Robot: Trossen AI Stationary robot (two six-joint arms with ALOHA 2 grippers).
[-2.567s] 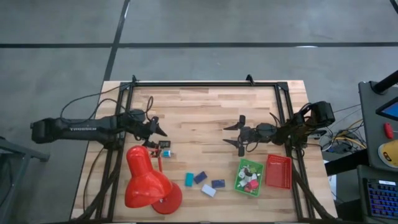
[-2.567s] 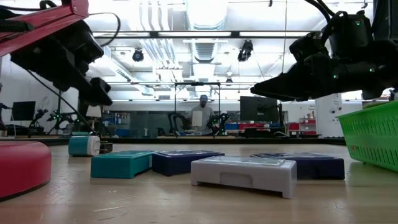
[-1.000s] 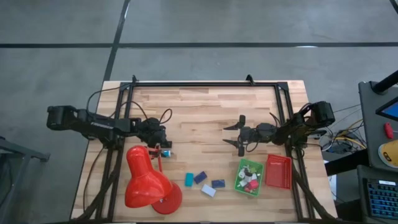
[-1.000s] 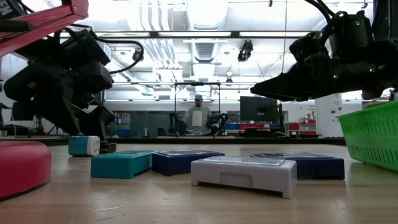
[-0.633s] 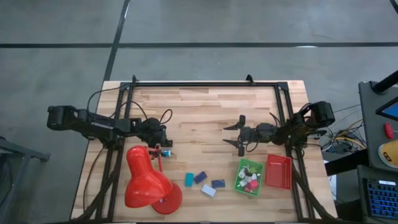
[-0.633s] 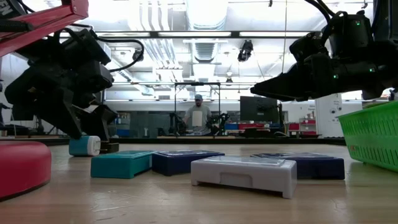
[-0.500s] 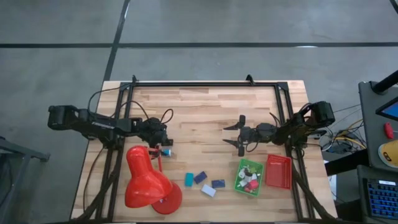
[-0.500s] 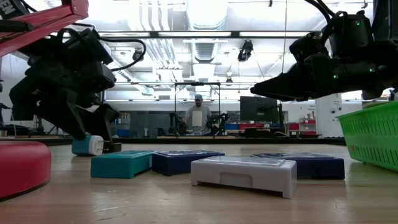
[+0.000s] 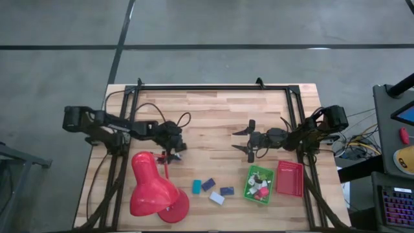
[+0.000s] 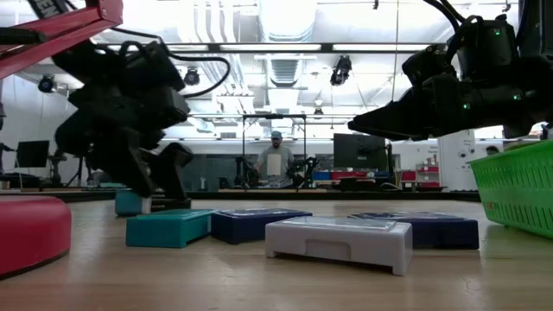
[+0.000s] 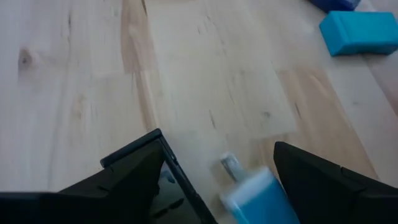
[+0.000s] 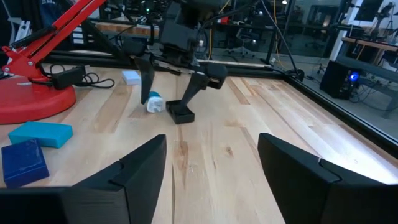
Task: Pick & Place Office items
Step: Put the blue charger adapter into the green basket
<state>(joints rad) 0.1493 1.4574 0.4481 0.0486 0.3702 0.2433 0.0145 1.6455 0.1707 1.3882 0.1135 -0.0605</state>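
Note:
My left gripper [image 9: 173, 152] is open and slants down over a small teal roll with a white end [image 12: 154, 102] and a black block [image 12: 181, 113], left of the table's middle. One finger stands on each side of the roll. The roll also shows between the fingers in the left wrist view [image 11: 255, 196]. A teal block [image 9: 196, 186], two dark blue blocks [image 9: 207, 184] [image 9: 226, 191] and a white block [image 9: 217, 198] lie flat near the front edge. My right gripper [image 9: 249, 140] waits open and level above the table's right half, holding nothing. My left gripper has its fingertips [image 12: 147, 93] close beside the teal roll and the black block, both lying on the table. I cannot tell whether either finger touches them.
A red desk lamp [image 9: 152, 191] stands at the front left, its base [image 10: 30, 229] close to my left gripper. A green tray [image 9: 248, 181] with several pieces and a red tray [image 9: 291, 181] sit at the front right. A dark frame [image 9: 207, 87] runs along the table's edges.
My left gripper has come down toward the table and rolled a little, so its fingers now straddle the teal roll. Its fingers have stayed open.

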